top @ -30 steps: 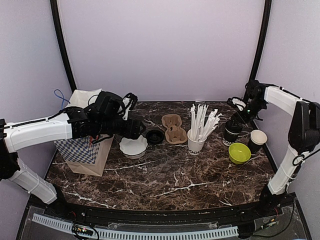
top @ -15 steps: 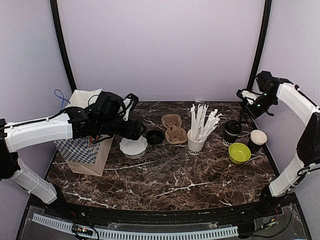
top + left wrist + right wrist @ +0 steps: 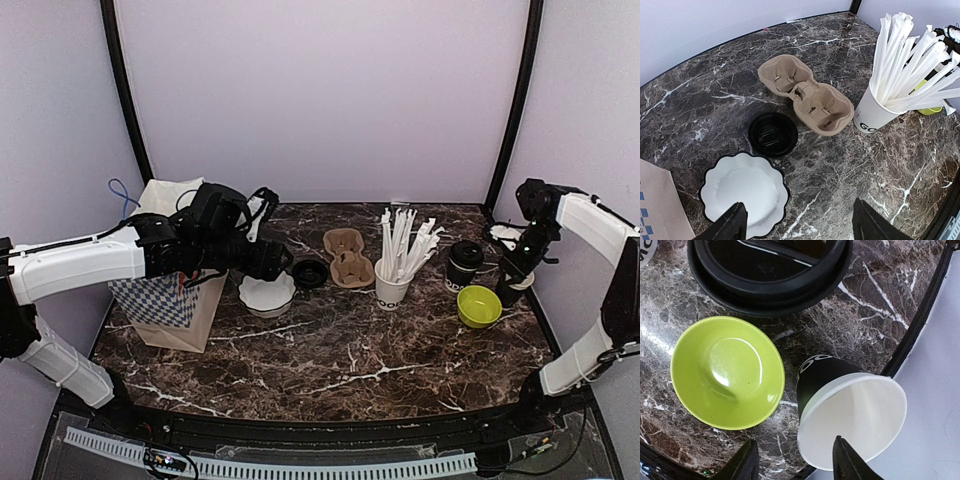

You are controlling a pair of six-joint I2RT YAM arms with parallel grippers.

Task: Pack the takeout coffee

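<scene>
One black takeout cup [image 3: 464, 262] with its black lid on stands at the right, and its lid shows in the right wrist view [image 3: 770, 270]. The second black cup [image 3: 852, 415], white inside and without a lid, stands by the table's right edge [image 3: 526, 281]. My right gripper [image 3: 513, 280] [image 3: 795, 465] is open just above it, one finger over the cup's mouth and one outside its wall. A loose black lid [image 3: 309, 272] [image 3: 772, 134] lies beside the brown two-cup carrier [image 3: 347, 257] [image 3: 807, 95]. My left gripper [image 3: 280, 262] [image 3: 802, 225] hangs open and empty near the lid.
A lime-green bowl [image 3: 479, 305] [image 3: 727, 372] sits left of the open cup. A white cup of straws [image 3: 392, 285] [image 3: 875, 110] stands mid-table. A white scalloped plate [image 3: 267, 292] [image 3: 742, 192] and a checked paper bag [image 3: 165, 290] are at the left.
My right gripper left the lidded cup standing, rose toward the back right, then came down over the open cup. The left arm has not moved.
</scene>
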